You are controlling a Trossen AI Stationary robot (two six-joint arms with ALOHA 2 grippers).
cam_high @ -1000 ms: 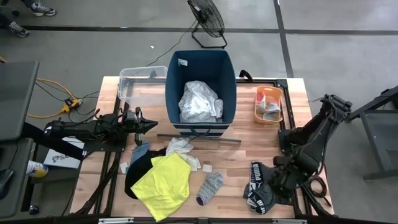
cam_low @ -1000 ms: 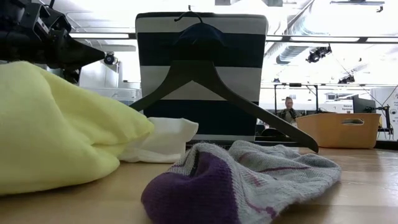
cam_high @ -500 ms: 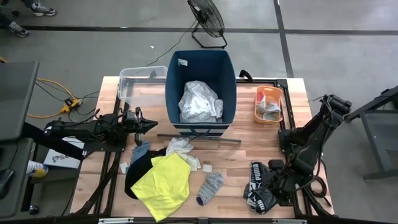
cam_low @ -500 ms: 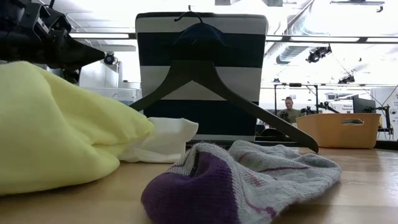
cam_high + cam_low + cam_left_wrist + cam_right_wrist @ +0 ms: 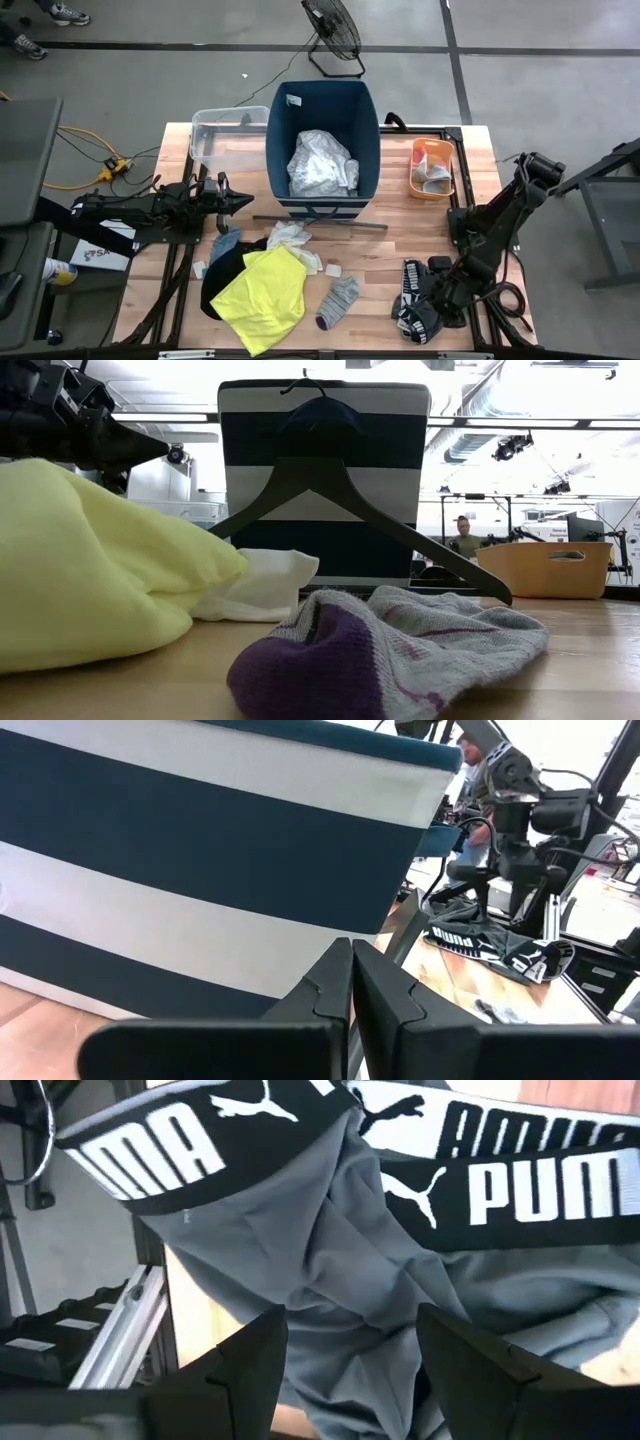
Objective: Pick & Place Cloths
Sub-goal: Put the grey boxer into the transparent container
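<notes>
My left gripper [image 5: 243,200] is pinched closed on nothing, parked beside the striped blue bin [image 5: 322,120]. Next I see the neon-yellow shirt [image 5: 262,296], then the grey sock [image 5: 338,302]. My right gripper [image 5: 350,1342] hangs half open over the grey Puma underwear [image 5: 360,1270], gripping nothing.

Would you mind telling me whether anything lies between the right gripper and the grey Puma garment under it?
Nothing visible does: the right gripper, jaws open, hangs directly over the grey Puma garment with only air between.
</notes>
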